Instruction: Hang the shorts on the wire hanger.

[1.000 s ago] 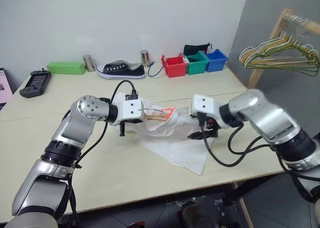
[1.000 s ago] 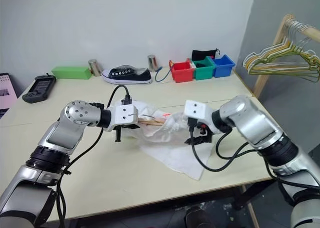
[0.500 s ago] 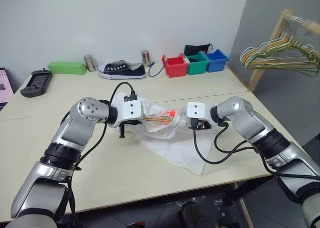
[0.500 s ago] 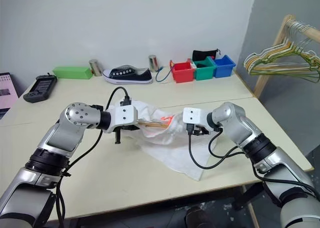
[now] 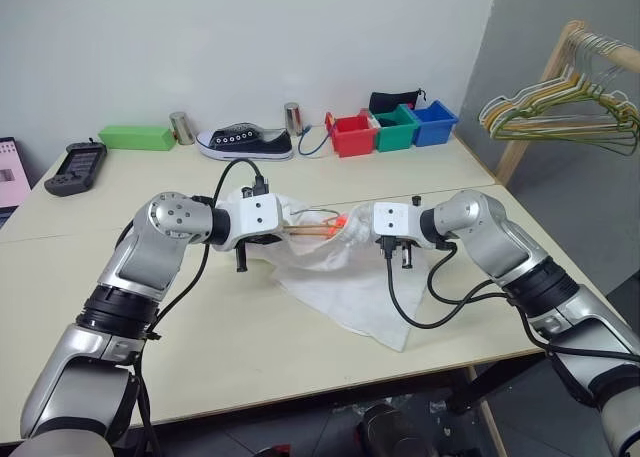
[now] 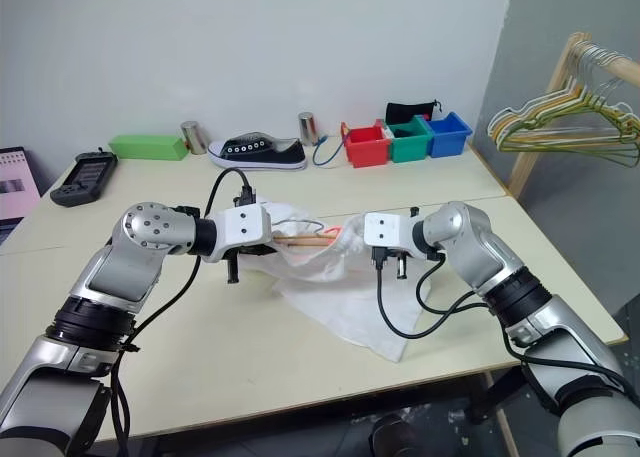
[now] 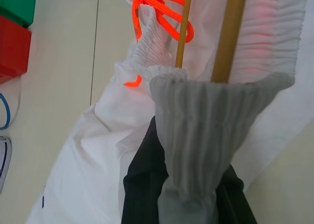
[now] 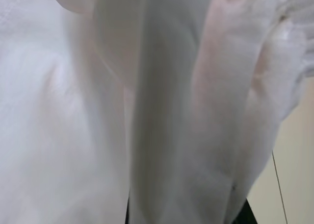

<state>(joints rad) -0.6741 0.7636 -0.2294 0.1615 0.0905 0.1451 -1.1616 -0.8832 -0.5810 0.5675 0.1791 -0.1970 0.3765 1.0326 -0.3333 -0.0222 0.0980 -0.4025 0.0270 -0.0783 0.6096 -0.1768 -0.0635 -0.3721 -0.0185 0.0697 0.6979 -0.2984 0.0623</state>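
Mostly hidden, the wire hanger (image 7: 229, 35) runs inside the shorts (image 5: 345, 277) at frame centre; left gripper (image 5: 268, 239) pinches the waistband, right gripper (image 5: 372, 239) (fingers buried) clamps cloth; table (image 5: 250, 347) partly covered below.

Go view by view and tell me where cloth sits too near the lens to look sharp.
Right wrist view: the shorts drape against the lens, a soft white blur. Left wrist view: the gathered waistband up close is soft; the orange drawstring and wire hanger are crisper. Eye views: the shorts look sharp.
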